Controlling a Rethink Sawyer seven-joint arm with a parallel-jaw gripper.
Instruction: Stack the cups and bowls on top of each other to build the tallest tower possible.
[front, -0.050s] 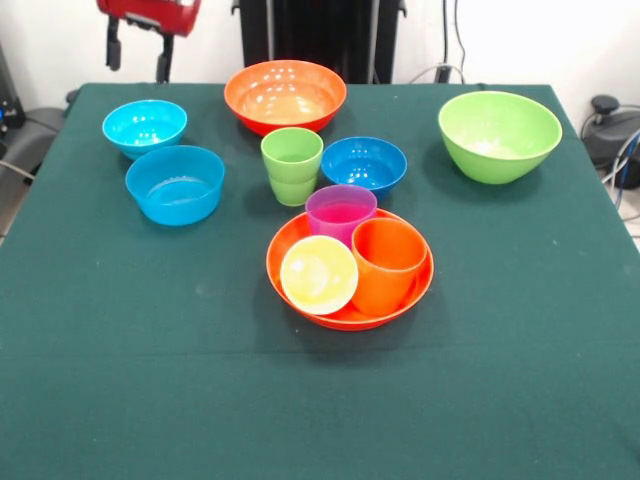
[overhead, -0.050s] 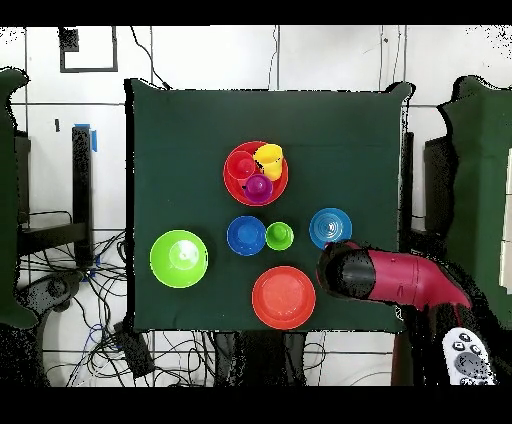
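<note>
Fingers (front, -0.050s: 137, 50) hang apart and empty above the far bench (front, -0.050s: 120, 400) edge; yellow cup (front, -0.050s: 318, 274), orange cup (front, -0.050s: 388, 264) and purple cup (front, -0.050s: 341, 213) sit in an orange bowl (front, -0.050s: 350, 315).

No text, label, brand, number or sign can be read in either view. The cups and bowls show plain colour with no markings, and the green tablecloth (front, -0.050s: 120, 380) is bare of print. A small white device (overhead, -0.050s: 468, 357) at the overhead view's lower right corner carries dark buttons, but nothing on it is legible.
</note>
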